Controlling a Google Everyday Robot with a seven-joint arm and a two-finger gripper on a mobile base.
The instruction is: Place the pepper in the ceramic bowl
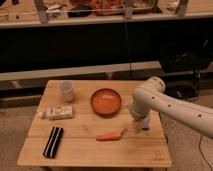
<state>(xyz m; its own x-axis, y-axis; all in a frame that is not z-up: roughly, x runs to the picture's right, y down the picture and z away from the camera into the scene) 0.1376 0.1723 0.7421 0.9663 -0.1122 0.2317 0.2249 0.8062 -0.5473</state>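
Observation:
The pepper (109,135), slim and orange, lies on the wooden table (75,155) near its front edge, with its stem end pointing right. Behind it, at the table's middle, stands the ceramic bowl (106,101), round, orange-red and with nothing in it. My gripper (134,130) hangs down from the white arm (165,105) that reaches in from the right. It sits just right of the pepper's stem end, well above the table. It is open and holds nothing.
A blue sponge (145,123) lies partly hidden behind the gripper. A pale translucent cup (66,91) stands at the back left, a white packet (56,113) lies at the left, and a black flat object (53,141) at the front left. A dark shelf runs behind the table.

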